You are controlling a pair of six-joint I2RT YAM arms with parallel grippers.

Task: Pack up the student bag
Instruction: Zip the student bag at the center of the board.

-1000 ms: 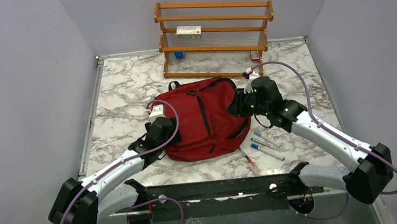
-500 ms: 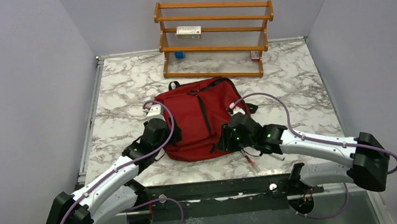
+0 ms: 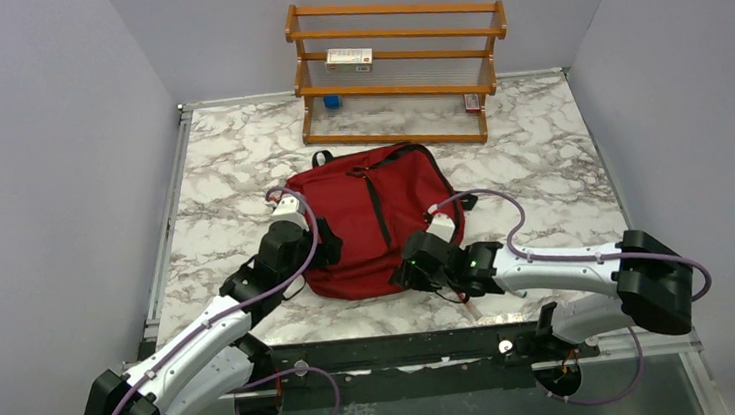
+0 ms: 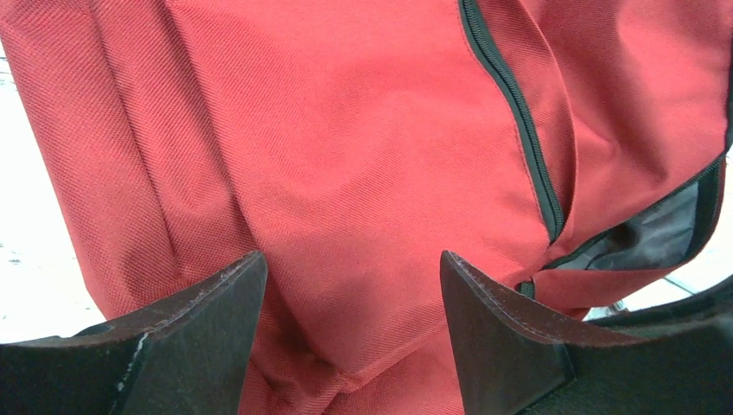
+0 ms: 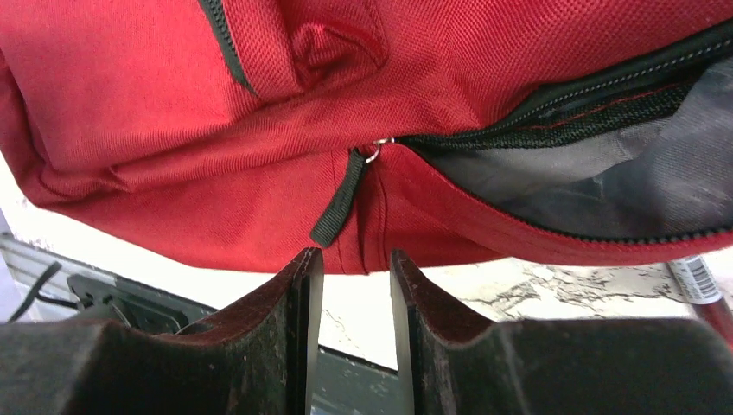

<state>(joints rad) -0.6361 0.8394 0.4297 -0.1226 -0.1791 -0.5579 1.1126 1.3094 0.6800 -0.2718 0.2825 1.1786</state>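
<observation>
Zipper pull tab [image 5: 339, 201] lies just ahead of your right claw [image 5: 353, 259], at the near right corner of the student bag [image 3: 369, 217], its length pointing toward the gap between the jaws. Right claw: jaws narrowly apart, holding nothing; tab not yet between them. Left claw [image 4: 350, 255]: jaws wide apart, set against the bag's near left flank with red fabric bulging between them, no grip evident. Bag lies flat at the middle of the table [image 3: 559, 151], long axis running from the arms toward the far edge, between the two claws. Cloth is dark red, soft and creased; the main zipper is part open beside the tab, grey lining showing. You would likely need a short advance onto the tab, the right arm being the nearer.
</observation>
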